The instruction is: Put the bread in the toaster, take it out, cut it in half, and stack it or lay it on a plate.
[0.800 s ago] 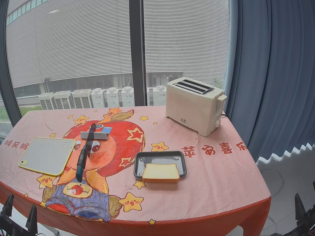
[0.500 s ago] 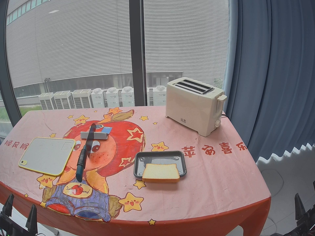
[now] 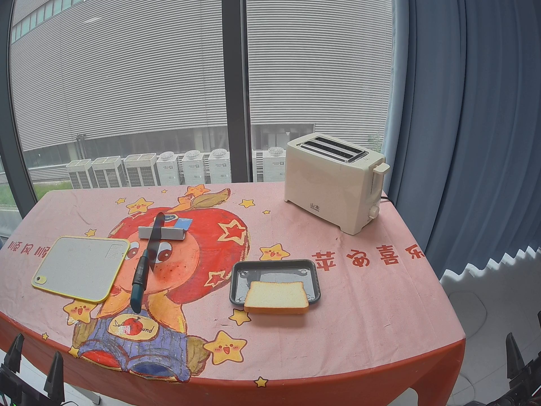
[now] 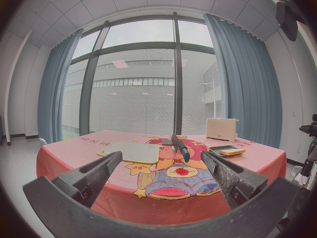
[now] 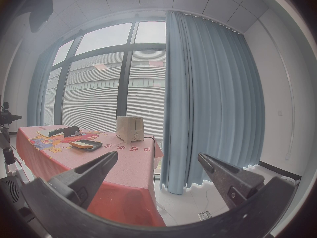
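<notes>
L tool (image 4: 160,154) and R tool (image 5: 158,155) hang just off the tabletop's (image 3: 366,311) near edge, at approx 7 and 5 o'clock, both spread wide. The bread slice (image 3: 276,296) lies flat on the near rim of the black tray (image 3: 274,267), approx 6 o'clock from mid-tabletop. Toaster (image 3: 332,184) is at 1 o'clock and the cutting board (image 3: 79,267) at 9. The knife (image 3: 145,261) is just beside the board, blade propped on a small block (image 3: 162,233).

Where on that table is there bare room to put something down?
Widest: the cloth right of the tray, in front of the toaster. Also the near strip before the tray. Crowded on the left: knife lies close beside the cutting board.
</notes>
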You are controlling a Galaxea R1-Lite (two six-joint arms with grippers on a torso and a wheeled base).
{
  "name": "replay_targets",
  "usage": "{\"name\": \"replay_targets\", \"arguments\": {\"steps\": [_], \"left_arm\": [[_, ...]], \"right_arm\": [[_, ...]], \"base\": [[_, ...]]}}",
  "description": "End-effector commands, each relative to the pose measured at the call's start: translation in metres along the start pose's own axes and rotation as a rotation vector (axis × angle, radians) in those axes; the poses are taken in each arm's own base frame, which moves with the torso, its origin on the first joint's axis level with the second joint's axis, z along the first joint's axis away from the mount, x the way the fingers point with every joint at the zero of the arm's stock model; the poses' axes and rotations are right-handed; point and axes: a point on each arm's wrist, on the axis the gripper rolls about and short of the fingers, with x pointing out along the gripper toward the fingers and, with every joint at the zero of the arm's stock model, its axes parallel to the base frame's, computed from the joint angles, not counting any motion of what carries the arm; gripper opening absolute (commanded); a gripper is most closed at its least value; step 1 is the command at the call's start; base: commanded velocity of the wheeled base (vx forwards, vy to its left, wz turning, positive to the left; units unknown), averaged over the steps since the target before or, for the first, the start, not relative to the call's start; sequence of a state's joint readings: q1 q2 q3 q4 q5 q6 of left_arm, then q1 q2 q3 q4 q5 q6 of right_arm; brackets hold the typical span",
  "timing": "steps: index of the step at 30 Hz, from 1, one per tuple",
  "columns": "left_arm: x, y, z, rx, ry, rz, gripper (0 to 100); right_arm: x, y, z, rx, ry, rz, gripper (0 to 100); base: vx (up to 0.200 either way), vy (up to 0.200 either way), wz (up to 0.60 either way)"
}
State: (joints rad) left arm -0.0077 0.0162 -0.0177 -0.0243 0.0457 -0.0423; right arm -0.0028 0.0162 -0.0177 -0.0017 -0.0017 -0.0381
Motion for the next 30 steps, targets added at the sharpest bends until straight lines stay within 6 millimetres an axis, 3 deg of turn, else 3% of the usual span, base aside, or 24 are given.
{"name": "replay_targets", "arguments": {"steps": [1, 9, 12, 30], "left_arm": [[0.0, 0.0, -0.004, 0.0, 0.004, 0.0, 100], [0.0, 0.0, -0.004, 0.0, 0.004, 0.0, 100], [0.0, 0.0, -0.004, 0.0, 0.004, 0.0, 100], [0.0, 0.0, -0.004, 0.0, 0.004, 0.0, 100]], "right_arm": [[0.0, 0.0, -0.005, -0.002, 0.002, 0.001, 100], [0.0, 0.0, -0.003, -0.006, -0.02, 0.007, 100], [-0.001, 0.0, 0.013, -0.031, -0.173, 0.0, 100], [-0.002, 0.0, 0.013, -0.068, -0.175, -0.004, 100]], "base": [[0.0, 0.0, 0.0], [0.0, 0.0, 0.0], [0.0, 0.0, 0.0], [0.0, 0.0, 0.0]]}}
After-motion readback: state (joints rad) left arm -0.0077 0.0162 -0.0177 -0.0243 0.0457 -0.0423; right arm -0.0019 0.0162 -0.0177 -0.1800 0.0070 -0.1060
